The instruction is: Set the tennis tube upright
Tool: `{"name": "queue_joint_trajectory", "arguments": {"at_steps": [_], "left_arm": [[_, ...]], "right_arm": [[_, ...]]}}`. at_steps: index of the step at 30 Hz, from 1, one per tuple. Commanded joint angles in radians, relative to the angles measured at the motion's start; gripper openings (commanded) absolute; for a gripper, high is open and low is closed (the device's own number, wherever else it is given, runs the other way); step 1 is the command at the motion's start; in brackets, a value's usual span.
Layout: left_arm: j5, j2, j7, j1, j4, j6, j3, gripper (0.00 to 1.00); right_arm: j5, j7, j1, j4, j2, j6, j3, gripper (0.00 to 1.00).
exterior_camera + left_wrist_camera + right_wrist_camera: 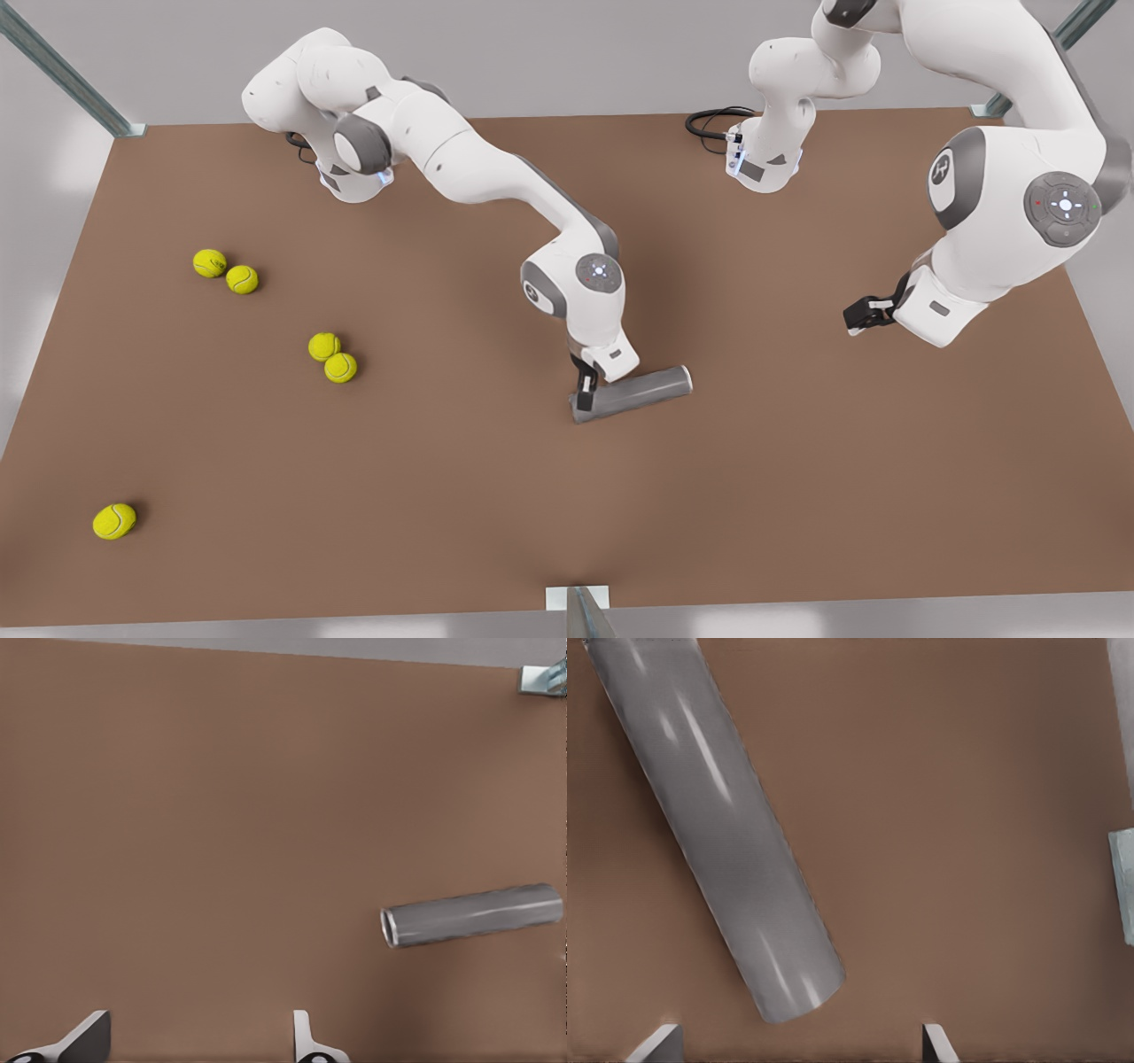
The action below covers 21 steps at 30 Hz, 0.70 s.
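The tennis tube (633,392) is a plain grey cylinder lying on its side near the middle of the brown table. My right gripper (585,396) hangs low at the tube's end on the front view's left. The right wrist view shows the tube (718,824) close up, its rounded end lying just ahead of the open right gripper (797,1045), with nothing between the fingers. My left gripper (861,314) waits higher up at the front view's right, apart from the tube. It is open (195,1043), and from there the tube (474,914) shows its lighter-rimmed hollow end.
Several yellow-green tennis balls (242,279) lie scattered on the table (443,496) at the front view's left, one (114,521) near the front corner. A metal bracket (578,601) sits at the front edge. Bare tabletop surrounds the tube.
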<state>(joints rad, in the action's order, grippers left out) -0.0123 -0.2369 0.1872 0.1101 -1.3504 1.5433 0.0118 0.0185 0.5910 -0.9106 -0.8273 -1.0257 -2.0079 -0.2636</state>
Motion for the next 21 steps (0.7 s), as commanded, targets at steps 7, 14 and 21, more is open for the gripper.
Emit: {"name": "queue_joint_trajectory", "arguments": {"at_steps": [7, 14, 21], "left_arm": [[0.117, -0.1, 1.11, 0.189, -0.001, 0.205, 0.002, 1.0], [0.115, -0.22, 1.84, 0.392, -0.078, 0.54, 0.0, 1.0], [0.123, -0.28, 2.187, 0.392, -0.148, 0.727, -0.003, 1.0]], "right_arm": [[0.014, -0.03, 0.281, -0.007, 0.326, 0.693, -0.066, 1.0], [0.015, -0.031, 0.642, -0.009, 0.46, 0.851, -0.118, 1.0], [-0.023, -0.583, 0.748, -0.512, 0.9, 0.752, 0.075, 1.0]]}}
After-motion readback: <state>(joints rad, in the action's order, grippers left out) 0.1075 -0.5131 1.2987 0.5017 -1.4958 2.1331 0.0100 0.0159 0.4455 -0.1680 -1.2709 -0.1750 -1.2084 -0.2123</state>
